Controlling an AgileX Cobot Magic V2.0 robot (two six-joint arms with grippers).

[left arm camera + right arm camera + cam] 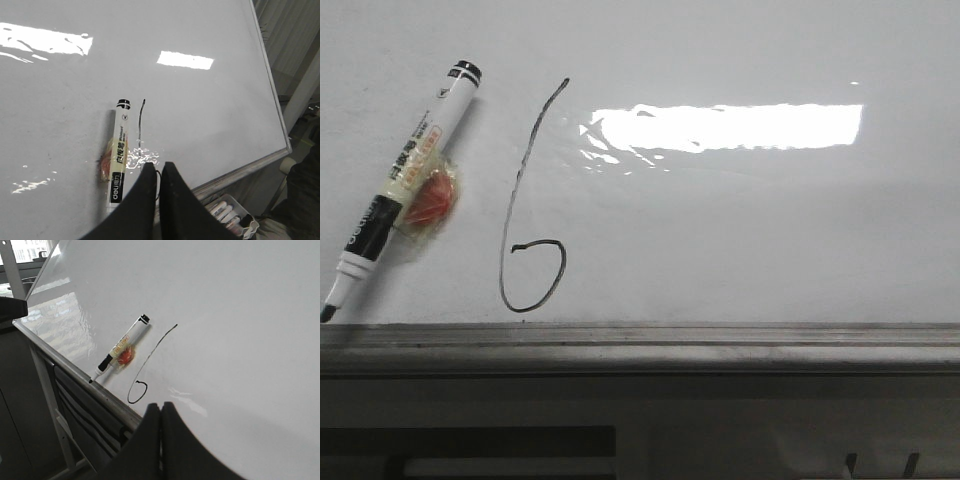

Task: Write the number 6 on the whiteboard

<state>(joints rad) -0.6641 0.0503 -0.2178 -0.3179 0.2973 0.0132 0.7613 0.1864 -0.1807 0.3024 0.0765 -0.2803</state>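
Note:
The number 6 (510, 215) is drawn in thin black line on the whiteboard (770, 230), with a tall slanted stem and a small loop just above the grey metal strip (720, 335). It also shows in the left wrist view (140, 122) and the right wrist view (150, 352). A black-and-white marker pen (410, 170) lies on the board to the left of the 6, apart from both grippers. My left gripper (157, 167) is shut and empty over the loop end of the 6. My right gripper (161, 407) is shut and empty, near the board's edge by the loop. Neither gripper shows in the front view.
A red-orange lump (430, 200) under clear tape sticks to the pen's side. A bright light glare (730, 125) lies right of the 6. A clear tray of several markers (232, 215) hangs below the board's edge. The board's stand frame (45, 390) runs under the edge.

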